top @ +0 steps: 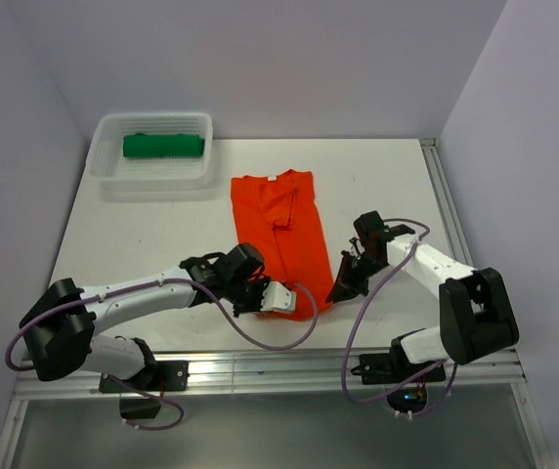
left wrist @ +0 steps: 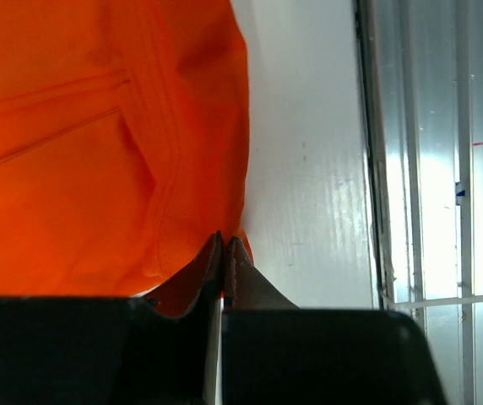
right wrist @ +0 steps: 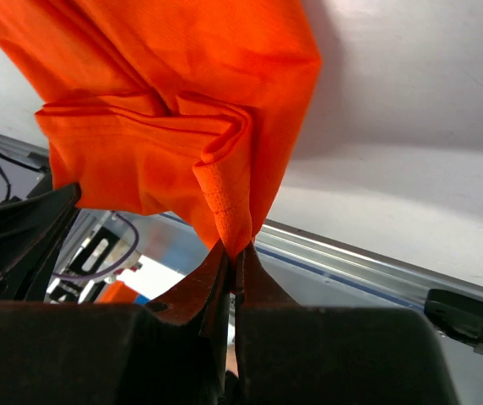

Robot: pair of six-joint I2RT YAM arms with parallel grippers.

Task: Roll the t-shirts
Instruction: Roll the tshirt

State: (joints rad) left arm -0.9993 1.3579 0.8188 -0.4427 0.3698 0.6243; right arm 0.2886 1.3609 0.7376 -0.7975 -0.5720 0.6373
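At the centre of the white table (top: 162,234), the orange-red t-shirt (top: 284,225) lies folded into a narrow strip, with the collar far and the hem near the front rail. Bare tabletop flanks both long edges. In the far-left corner, the white mesh basket (top: 104,171) holds the rolled green t-shirt (top: 162,146). The left gripper (left wrist: 225,246) pinches the hem's left corner. The right gripper (right wrist: 237,251) pinches the bunched right corner.

A flat white rectangular desk (top: 162,234) lies evenly lit, with plain pale lavender walls (top: 289,59) rising behind it and at both its sides, a slim silver metal rail (top: 443,205) along its right edge and a broad silver metal frame bar (top: 279,369) along its near edge.
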